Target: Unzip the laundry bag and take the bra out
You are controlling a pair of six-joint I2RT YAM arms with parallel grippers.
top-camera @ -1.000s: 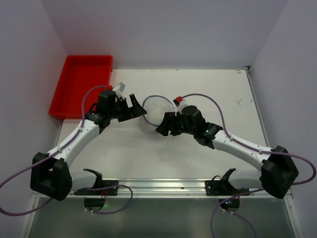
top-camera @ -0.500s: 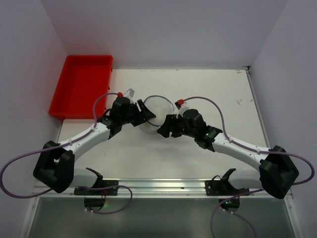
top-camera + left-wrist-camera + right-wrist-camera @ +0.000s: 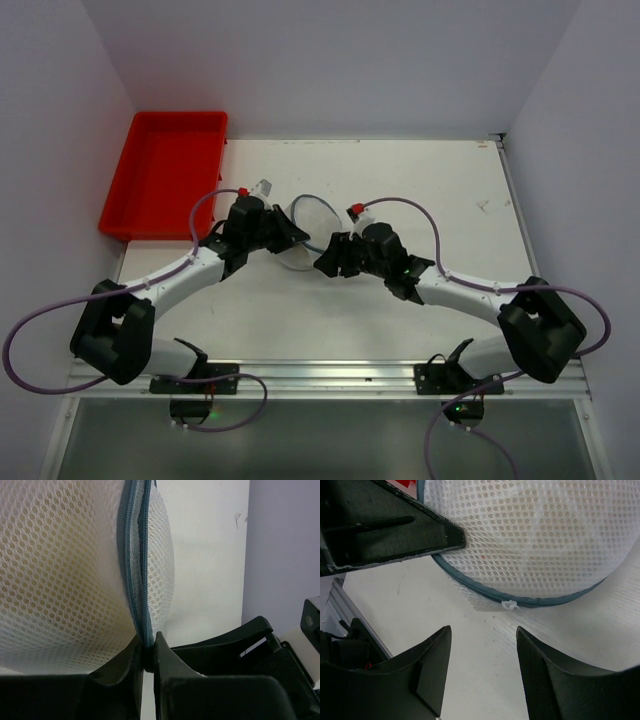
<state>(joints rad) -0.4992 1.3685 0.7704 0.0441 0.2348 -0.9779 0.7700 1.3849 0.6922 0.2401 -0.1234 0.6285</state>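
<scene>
While the laundry bag (image 3: 312, 222) sat near the middle of the overhead frame, the left gripper (image 3: 148, 646) pinched its zip (image 3: 134, 570), and the right gripper (image 3: 483, 631) stood open below the pull tab (image 3: 509, 604).

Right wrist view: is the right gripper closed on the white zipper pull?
No, the right gripper is open, and the zipper pull on the laundry bag lies untouched ahead of its fingers.
</scene>
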